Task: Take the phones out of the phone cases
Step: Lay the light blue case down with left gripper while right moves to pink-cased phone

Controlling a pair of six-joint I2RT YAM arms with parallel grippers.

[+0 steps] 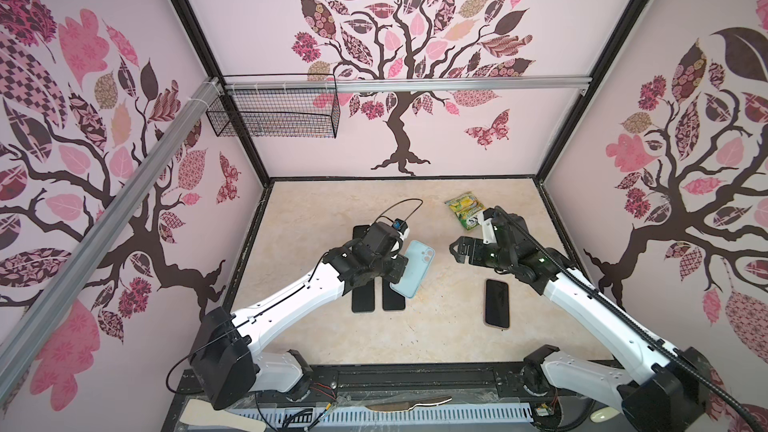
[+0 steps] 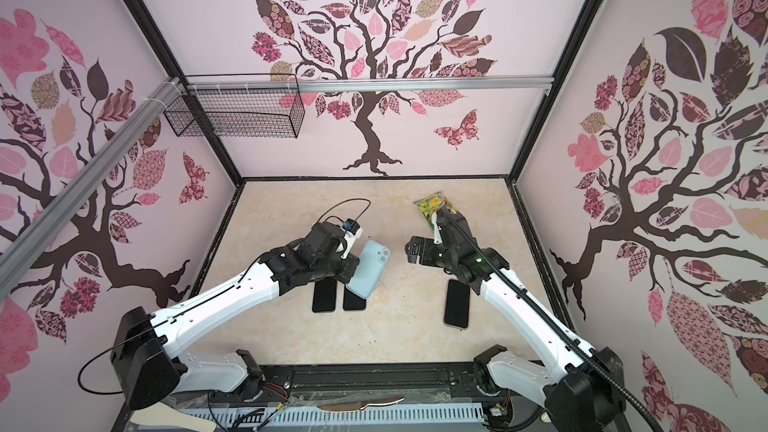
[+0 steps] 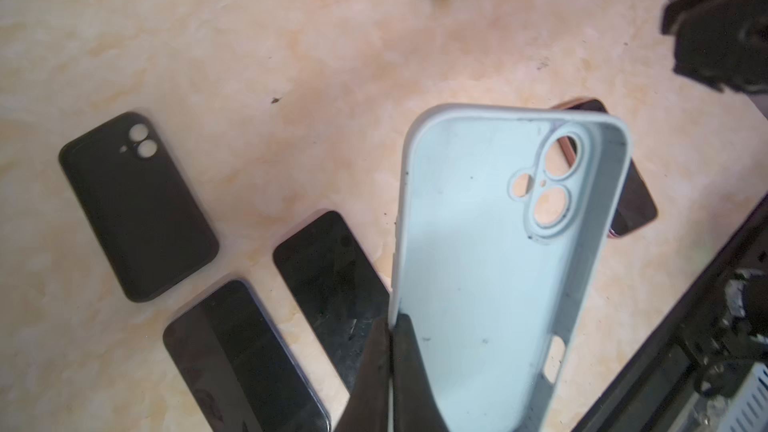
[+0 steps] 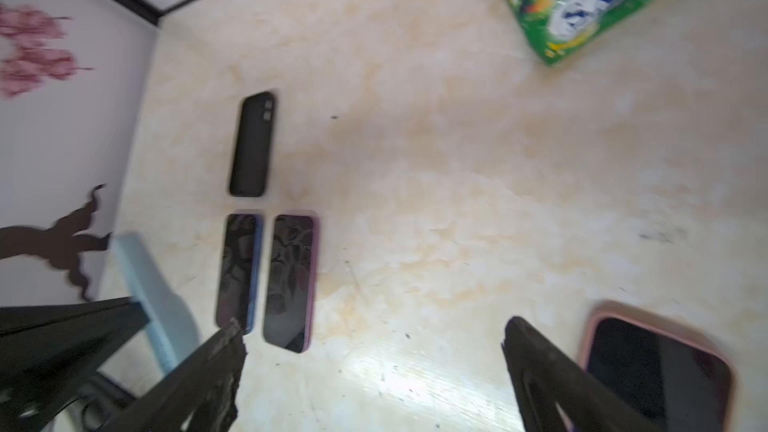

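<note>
light blue phone case [image 3: 478,263] is held up off the tabletop [image 1: 436,326] by the left hand [image 3: 391,332], whose fingers are clamped together on one long side wall near the case's lower end. the hollow inside faces the left wrist camera. it shows only bare blue lining with dark specks, and the tabletop shows through the camera cutouts. in both top views the case sits tilted over part of the right-hand one of two dark phones [image 1: 362,297] [image 1: 393,299]. those two lie flat, side by side, screens up, just left of centre.

pink-edged phone [image 1: 497,303] lies flat on the tabletop, screen up, outside the blue case and well apart from it, on the right side beside the right arm. right hand [image 1: 456,249] hovers above the tabletop between the case and that phone. its fingers are spread wide in the right wrist view, with nothing between them.

black case [image 3: 139,205] lies flat beyond the two phones, with the tabletop showing through its camera holes. green and yellow snack bag [image 1: 465,209] lies near the back, behind the right hand. wire basket [image 1: 274,112] hangs on the rail at the back left. only mesh and wall are visible through it.
</note>
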